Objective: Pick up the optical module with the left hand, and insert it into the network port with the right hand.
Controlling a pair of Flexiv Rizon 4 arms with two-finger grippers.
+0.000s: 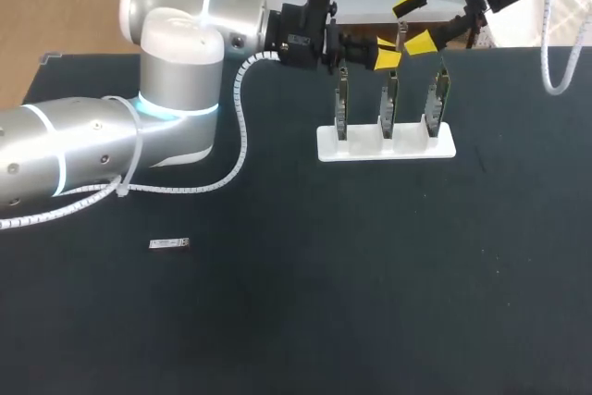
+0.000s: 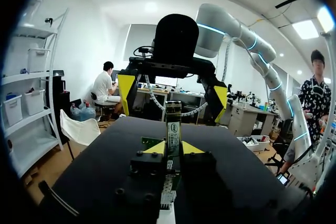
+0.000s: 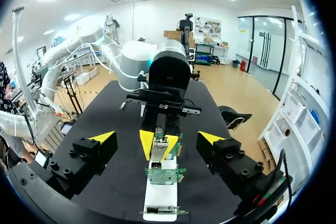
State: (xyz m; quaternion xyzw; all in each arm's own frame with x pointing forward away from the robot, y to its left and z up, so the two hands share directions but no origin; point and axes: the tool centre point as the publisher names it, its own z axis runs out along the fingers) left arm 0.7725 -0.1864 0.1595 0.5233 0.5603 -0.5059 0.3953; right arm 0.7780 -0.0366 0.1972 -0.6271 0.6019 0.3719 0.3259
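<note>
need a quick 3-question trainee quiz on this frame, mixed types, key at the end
1. True or false: the right gripper is shut.
2. How many boards stand in the white holder? A two, B three, C four.
3. Fill in: the left gripper is shut on one module; a second module lies on the ____.

Key: 1 false, its fingers stand wide open. 2 B. 3 table.
</note>
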